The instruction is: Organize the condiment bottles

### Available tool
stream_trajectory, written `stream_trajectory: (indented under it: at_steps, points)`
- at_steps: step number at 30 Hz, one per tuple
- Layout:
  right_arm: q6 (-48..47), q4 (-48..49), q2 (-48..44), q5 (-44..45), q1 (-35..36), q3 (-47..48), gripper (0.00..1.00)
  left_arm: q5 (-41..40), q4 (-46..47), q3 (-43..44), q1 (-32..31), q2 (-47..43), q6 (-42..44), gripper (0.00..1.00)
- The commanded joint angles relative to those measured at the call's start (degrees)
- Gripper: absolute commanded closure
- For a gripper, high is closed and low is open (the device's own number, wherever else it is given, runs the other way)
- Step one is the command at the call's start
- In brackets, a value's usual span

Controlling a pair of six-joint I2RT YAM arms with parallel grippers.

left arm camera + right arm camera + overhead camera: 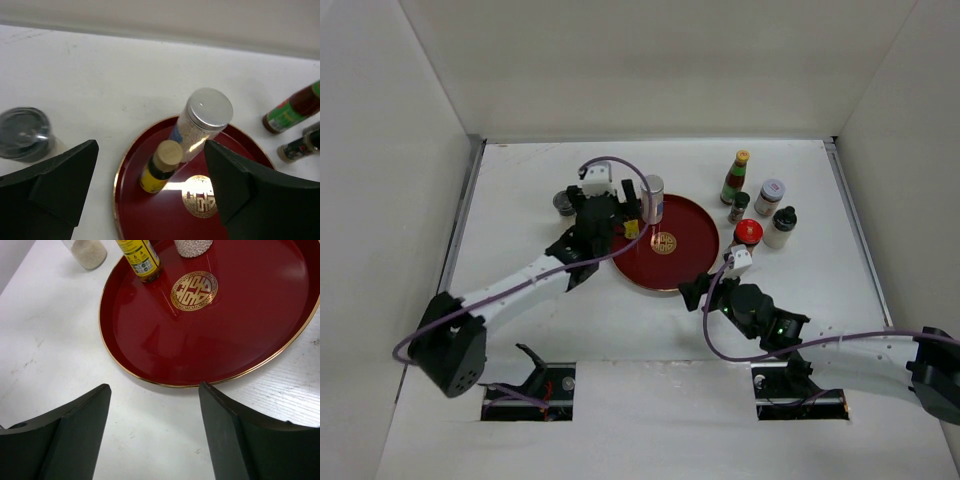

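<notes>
While a silver-capped jar (653, 198) and a yellow-capped bottle (161, 166) stand on the red tray (695, 250), the left pincer (151, 147) hangs open before them and the right pincer (154, 387) gapes empty at the tray's near rim, other bottles (769, 197) clustered on the bench (620, 320) to its right.

A white table (620, 320) stands inside a booth of plain white panels: a back wall (660, 60), a left wall (380, 200) and a right wall (920, 150), all bare and matt. Grey strips (463, 215) run along the table's left and right edges where it meets the side walls. Two dark rectangular cutouts (528, 390) sit in its near edge. The light is even and soft, casting only faint shadows. Seen close, the tabletop carries small scuffs (37, 342) and a slight grain
</notes>
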Motion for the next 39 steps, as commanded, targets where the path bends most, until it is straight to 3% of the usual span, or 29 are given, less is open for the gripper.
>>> stream_trajectory:
  at_steps: [1, 4, 8, 22, 27, 32, 35, 39]
  points:
    - [-0.05, 2.87, -0.63, 0.18, 0.43, 0.05, 0.16, -1.54, -6.24, -0.88, 4.99, -6.37, -1.14, 0.11]
    - [-0.05, 2.61, 0.24, 0.00, 0.43, 0.48, 0.07, 0.13, -10.75, -2.27, 10.79, -7.25, -3.51, 0.11]
    - [-0.32, 3.13, 0.68, -0.17, 0.52, 0.66, 0.02, 1.19, -9.61, -3.78, 15.20, -3.92, -4.40, 0.10]
    - [-0.49, 3.13, 3.15, -0.44, 0.70, 1.45, 0.00, 2.33, -8.03, 3.78, 20.74, 9.18, -4.31, 0.12]
    - [-0.49, 3.13, 2.80, -0.44, 0.70, 1.37, 0.00, 2.33, -6.36, 5.71, 22.06, 12.26, -4.22, 0.22]
    - [-0.58, 2.96, 3.06, -0.53, 0.78, 1.63, 0.00, 2.42, -4.43, 4.14, 21.71, 11.22, -4.22, 0.54]
    - [-0.58, 3.31, 2.80, -0.79, 0.96, 1.37, 0.01, 1.81, -3.72, 0.72, 20.66, 5.96, -4.39, 0.62]
    - [-0.84, 3.31, 2.44, -0.79, 1.22, 1.54, 0.04, -2.40, -3.98, -5.52, 14.25, -6.60, -3.35, 0.64]
